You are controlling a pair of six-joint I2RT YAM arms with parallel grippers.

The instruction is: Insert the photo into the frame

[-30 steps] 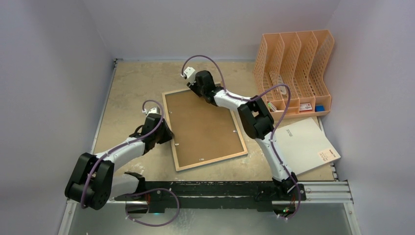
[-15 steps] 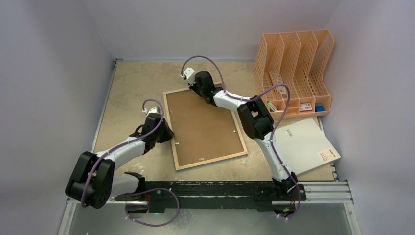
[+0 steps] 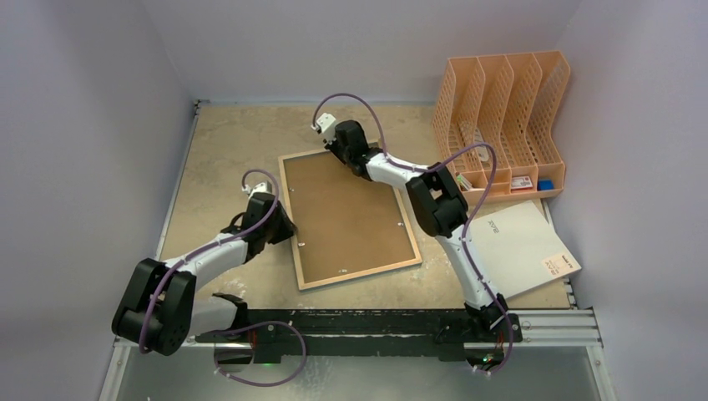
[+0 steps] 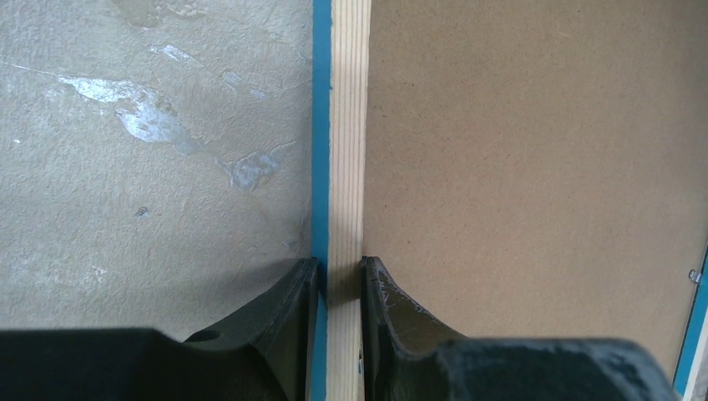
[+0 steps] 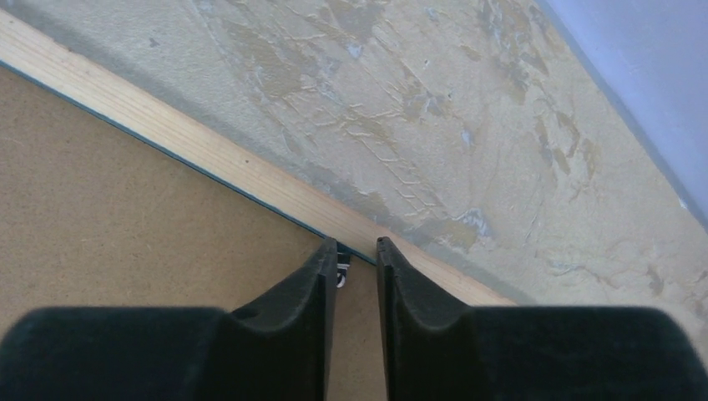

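Observation:
The frame (image 3: pixel 361 273) lies face down mid-table, pale wood rear up, with the brown backing board (image 3: pixel 346 217) sitting inside it. The photo is hidden. My left gripper (image 3: pixel 286 227) is at the frame's left rail; in the left wrist view the gripper (image 4: pixel 341 263) is shut on the wooden rail (image 4: pixel 349 125), one finger on the cyan outer side, the other on the board's side. My right gripper (image 3: pixel 327 149) is at the far rail (image 5: pixel 167 125). Its jaws (image 5: pixel 357 244) stand narrowly open around a small metal clip (image 5: pixel 341 274) that sits against the left finger.
A peach file organiser (image 3: pixel 505 117) stands at the back right. A white flat sheet (image 3: pixel 518 242) lies in front of it, right of the frame. Purple walls close in the table on three sides. The black base rail (image 3: pixel 376 322) runs along the near edge.
The right gripper's jaws have narrowed at the frame's far rail, and its wrist has shifted slightly. The left gripper and the frame have not moved.

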